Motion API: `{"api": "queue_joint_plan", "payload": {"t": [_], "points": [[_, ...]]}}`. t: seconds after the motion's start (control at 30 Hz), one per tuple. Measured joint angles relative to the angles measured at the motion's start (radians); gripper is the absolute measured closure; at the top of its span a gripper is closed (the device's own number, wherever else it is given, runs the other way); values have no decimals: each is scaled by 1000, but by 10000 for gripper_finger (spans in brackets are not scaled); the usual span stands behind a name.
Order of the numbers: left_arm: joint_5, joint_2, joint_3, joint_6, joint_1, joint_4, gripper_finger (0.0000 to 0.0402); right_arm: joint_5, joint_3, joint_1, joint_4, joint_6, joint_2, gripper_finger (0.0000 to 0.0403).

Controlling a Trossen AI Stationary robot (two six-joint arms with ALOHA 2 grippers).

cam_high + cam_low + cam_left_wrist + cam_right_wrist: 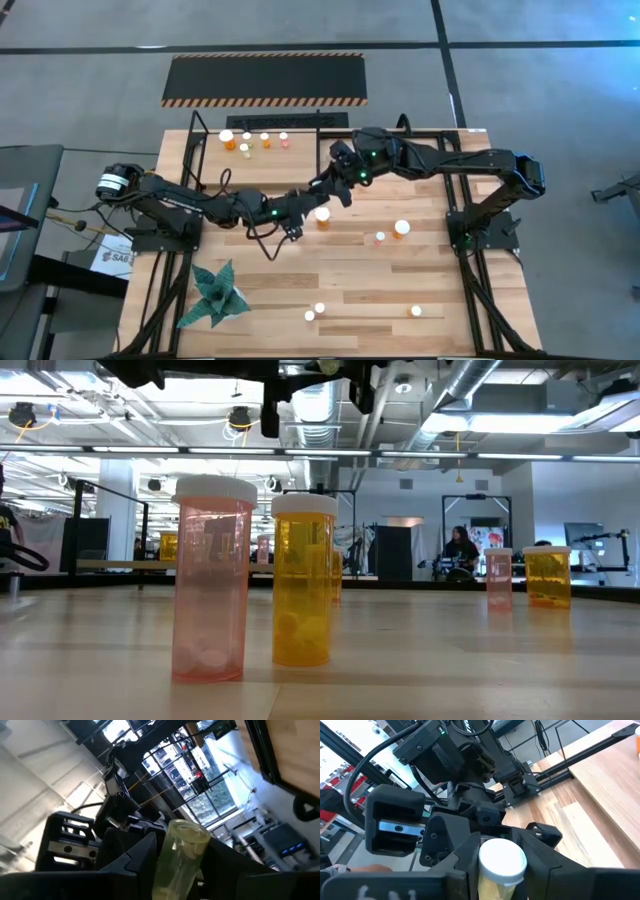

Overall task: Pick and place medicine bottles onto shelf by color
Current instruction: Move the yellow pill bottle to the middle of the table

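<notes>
Wooden table [400,300], high view: the left gripper [320,192] and right gripper [345,180] are met nose to nose above the middle, close to the shelf [310,140] at the far left.
Low view: a pink bottle [210,580] and a yellow bottle [303,580] are left standing close together.
Left wrist view: the held bottle [180,855] is framed by the left gripper [180,875]; its state cannot be told.
Right wrist view: the held bottle [502,860] is clamped in the closed right gripper [502,872].
Risk: if both grips are kept during parting, the held bottle may be twisted loose and dropped.

We saw a pink bottle [211,582] and an amber bottle [303,582], both white-capped; pale wood tabletop [340,285]; a yellow-and-black striped black panel [265,79].
</notes>
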Motion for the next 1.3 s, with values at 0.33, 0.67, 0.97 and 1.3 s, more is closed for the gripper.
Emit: {"api": "queue_joint_plan", "payload": {"t": [0.33, 0.67, 0.97, 1.3], "points": [[4, 0, 0, -125, 0, -1, 227, -8, 0, -22, -37, 16, 0, 272], [-2, 1, -1, -164, 2, -22, 201, -18, 1, -83, -96, 28, -2, 274], [-76, 1, -2, -487, -2, -136, 200, 34, 1, -194, -202, -62, -2, 272], [-513, 0, -2, -1091, 25, -234, 200, 114, 1, -282, -380, -154, -20, 272]]}}
